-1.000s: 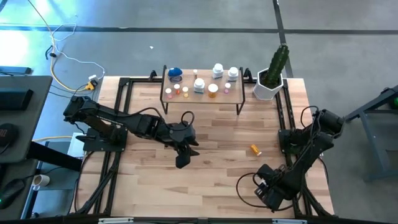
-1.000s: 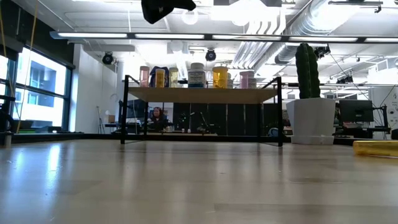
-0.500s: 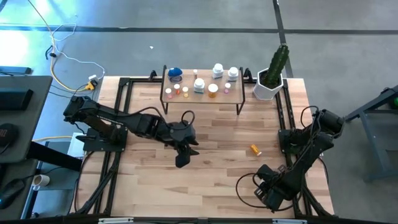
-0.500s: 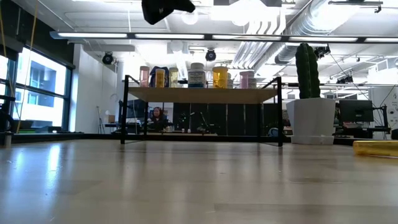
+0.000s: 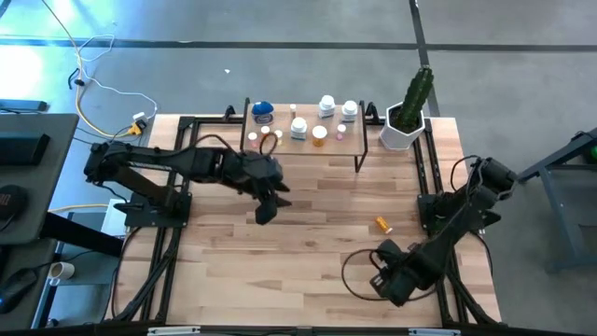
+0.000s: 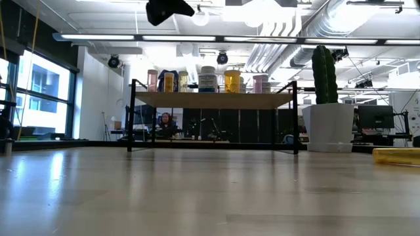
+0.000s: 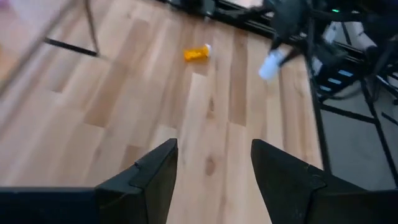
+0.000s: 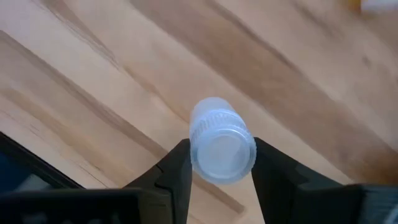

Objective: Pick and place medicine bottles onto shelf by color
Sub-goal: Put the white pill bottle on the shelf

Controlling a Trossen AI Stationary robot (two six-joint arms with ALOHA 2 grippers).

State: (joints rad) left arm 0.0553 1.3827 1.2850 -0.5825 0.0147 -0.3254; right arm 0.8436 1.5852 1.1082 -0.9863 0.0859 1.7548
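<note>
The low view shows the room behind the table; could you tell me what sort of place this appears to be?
Probably an open-plan lab or workshop: exposed ceiling ducts, long strip lights, and a person seated at a desk beyond the shelf.

The small bottles on the light wood shelf with black legs [image 5: 303, 140] are too tiny overhead to read labels. At table height, a yellow-orange bottle lying on its side [image 6: 398, 155] is cut off by the picture's edge.
</note>
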